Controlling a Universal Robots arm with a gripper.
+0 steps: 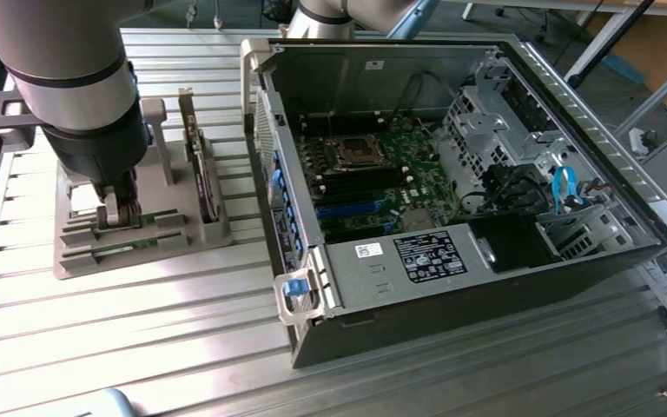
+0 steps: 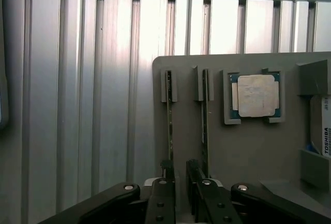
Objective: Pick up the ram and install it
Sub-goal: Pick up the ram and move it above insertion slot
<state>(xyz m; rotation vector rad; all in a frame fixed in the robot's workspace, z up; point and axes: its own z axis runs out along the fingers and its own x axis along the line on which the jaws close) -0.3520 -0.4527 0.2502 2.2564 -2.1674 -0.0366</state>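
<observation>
Over on the exterior view's left, the arm stands straight down over the grey holder (image 1: 73, 261) on the slatted worktop (image 1: 136, 347). The tool (image 1: 119, 213) is right down among the holder's near slots, so this is the pick-up step, with nothing lifted yet. The wrist view adds the close detail: two thin green sticks stand on edge in their slots. The ram (image 2: 169, 120) runs toward one black fingertip (image 2: 166, 168), with its twin (image 2: 205, 120) just beside it. The tool's jaws stand apart with a bare gap between them, clamped on nothing. Whether the ram sits truly inside that gap or just off to one side, I cannot tell. My read is that the grasp calls for the jaws to straddle that one stick squarely and close on its flat faces. The lift then has to be straight up, without nudging the twin. Further along the holder, the square silver processor (image 2: 255, 95) lies in its own pocket, apart from both sticks. Moving to the exterior view's right, that camera adds the destination: the open computer case (image 1: 450, 313) with its motherboard (image 1: 420, 169) exposed. The memory slots (image 1: 363, 184) sit just beside the processor socket (image 1: 354, 152), well apart from the holder.
</observation>
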